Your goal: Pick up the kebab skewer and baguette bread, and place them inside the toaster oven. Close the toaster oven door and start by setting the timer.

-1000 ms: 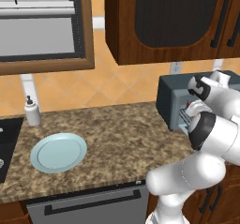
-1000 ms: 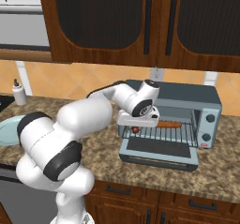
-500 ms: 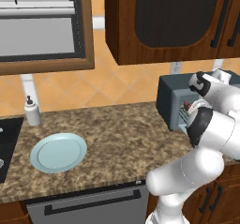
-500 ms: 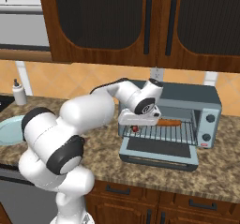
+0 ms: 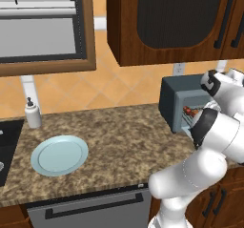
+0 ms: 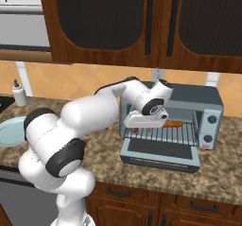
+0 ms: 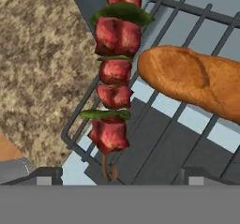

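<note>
**A:** Where do the skewer (image 7: 112, 85) and the loaf (image 7: 197, 80) lie?

**B:** Both on the wire rack (image 7: 154, 110) inside the oven (image 6: 172, 121), side by side, the skewer nearer the rack's edge. The pincer (image 7: 117, 174) hangs just over the skewer's stick end, jaws spread wide and holding nothing.

**A:** How would they handle?

**B:** The skewer looks light, its stick stiff but thin, the meat chunks likely to slip; I'd take it across the middle chunks. The loaf seems light and crusty, best gripped mid-length.

**A:** And the door (image 6: 158, 153)?

**B:** It hangs open over the tabletop (image 6: 217, 173); I'd push up under its front edge.
</note>
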### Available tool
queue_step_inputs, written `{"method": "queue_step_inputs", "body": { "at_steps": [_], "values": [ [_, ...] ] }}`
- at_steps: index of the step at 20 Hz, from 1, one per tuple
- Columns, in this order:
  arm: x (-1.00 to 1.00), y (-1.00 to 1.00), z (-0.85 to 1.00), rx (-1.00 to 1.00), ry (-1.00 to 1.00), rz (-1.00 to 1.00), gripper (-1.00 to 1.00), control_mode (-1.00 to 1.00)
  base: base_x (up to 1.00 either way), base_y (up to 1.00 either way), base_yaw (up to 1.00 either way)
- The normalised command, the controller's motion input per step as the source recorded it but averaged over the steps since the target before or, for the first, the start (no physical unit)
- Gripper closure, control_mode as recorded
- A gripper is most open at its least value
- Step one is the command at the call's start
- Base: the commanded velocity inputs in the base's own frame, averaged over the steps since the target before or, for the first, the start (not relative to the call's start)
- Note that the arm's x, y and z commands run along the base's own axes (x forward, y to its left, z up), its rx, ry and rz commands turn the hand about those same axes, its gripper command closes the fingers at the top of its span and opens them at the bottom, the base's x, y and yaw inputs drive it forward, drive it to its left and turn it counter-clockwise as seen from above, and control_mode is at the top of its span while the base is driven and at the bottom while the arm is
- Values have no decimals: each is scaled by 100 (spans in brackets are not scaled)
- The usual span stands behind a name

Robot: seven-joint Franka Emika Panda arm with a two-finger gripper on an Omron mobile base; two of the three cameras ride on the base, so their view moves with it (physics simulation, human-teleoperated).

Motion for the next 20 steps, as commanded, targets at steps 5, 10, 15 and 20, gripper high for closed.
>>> {"method": "queue_step_inputs", "body": {
  "at_steps": [5, 10, 15, 20],
  "values": [
    [-34, -22, 45, 0, -6, 1, -100, -100, 0, 0, 0],
    [-82, -59, 23, 2, -1, 0, -100, -100, 0, 0, 0],
    [-77, -8, -12, 1, 0, -30, -100, -100, 0, 0, 0],
    [-5, -6, -7, 1, 0, -30, -100, -100, 0, 0, 0]
  ]
}}
